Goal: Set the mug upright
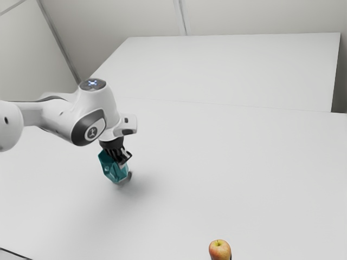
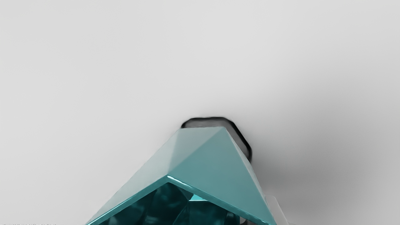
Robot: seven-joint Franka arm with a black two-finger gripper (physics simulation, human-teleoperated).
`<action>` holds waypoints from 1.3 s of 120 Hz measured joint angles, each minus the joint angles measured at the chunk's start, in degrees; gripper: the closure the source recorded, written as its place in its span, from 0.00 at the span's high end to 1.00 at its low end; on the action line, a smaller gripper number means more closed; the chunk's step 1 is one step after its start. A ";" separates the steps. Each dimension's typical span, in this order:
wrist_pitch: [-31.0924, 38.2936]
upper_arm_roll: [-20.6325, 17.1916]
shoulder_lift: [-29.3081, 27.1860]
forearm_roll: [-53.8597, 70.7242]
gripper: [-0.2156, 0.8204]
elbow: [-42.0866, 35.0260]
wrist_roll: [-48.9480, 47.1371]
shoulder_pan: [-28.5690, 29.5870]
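Though its inside looks dark, the mug [image 2: 212, 168] is faceted teal.

The mug [image 2: 212, 162] looked smooth and glossy; the table [image 1: 244, 162] appeared smooth and quite matt; the arm [image 1: 57, 116] seemed of smooth plastic; the apple [image 1: 219, 250] had smooth skin.

Plain pale walls [image 1: 260, 16] rise behind a broad whitish tabletop [image 1: 244, 162].
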 joint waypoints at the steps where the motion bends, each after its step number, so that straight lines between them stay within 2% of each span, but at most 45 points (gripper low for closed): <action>1: 0.00 0.00 0.06 0.00 0.03 -0.01 -0.08 -0.01; 72: 0.38 -0.01 2.41 -0.08 0.06 0.05 -3.91 -0.25; 79: 0.40 0.00 2.54 -0.24 0.12 0.05 -3.96 -0.38; 97: 0.52 0.01 2.40 -0.84 0.43 0.11 -4.03 -0.55; 110: 0.83 0.01 1.45 -1.01 0.57 0.22 -4.00 -0.55; 135: 1.00 -0.04 -0.41 -1.18 0.70 0.67 -3.83 -0.75; 156: -0.16 -3.75 -0.70 -3.43 0.75 2.58 -3.76 2.38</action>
